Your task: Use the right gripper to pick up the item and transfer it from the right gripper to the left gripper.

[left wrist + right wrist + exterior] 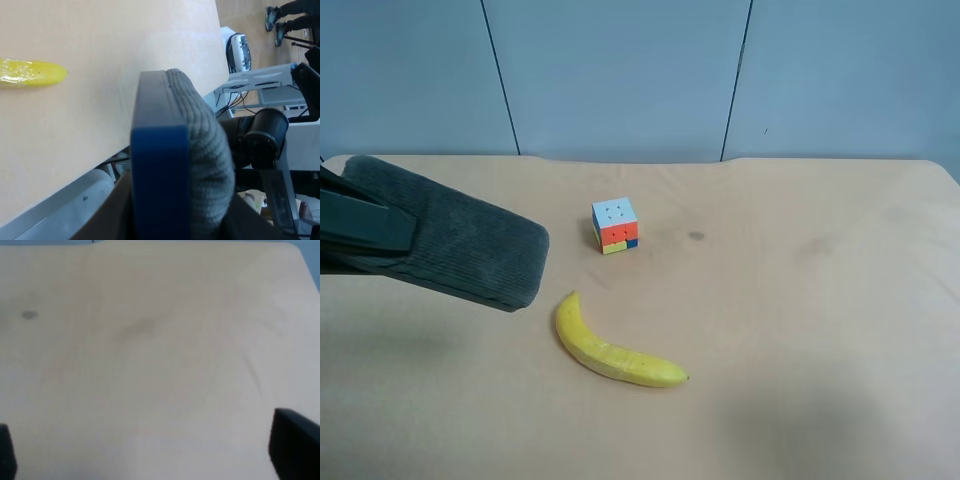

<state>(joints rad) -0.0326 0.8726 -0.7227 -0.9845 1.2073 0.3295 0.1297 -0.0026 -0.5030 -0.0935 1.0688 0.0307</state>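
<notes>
Your left pincer (382, 238) was clamped on the grey eraser (470, 250), carrying it high above the table (800, 300) beside the banana (615, 350). The right pincer (150, 452) stood wide and empty over bare table. The handover looked complete, so your job was a firm, steady grip with no squeezing harder. The left arm reached in high, with the eraser tilted slightly downward.

L pincer (368, 228): clamped on grey pad (470, 250) | R pincer (150, 447): jaws wide apart
</notes>
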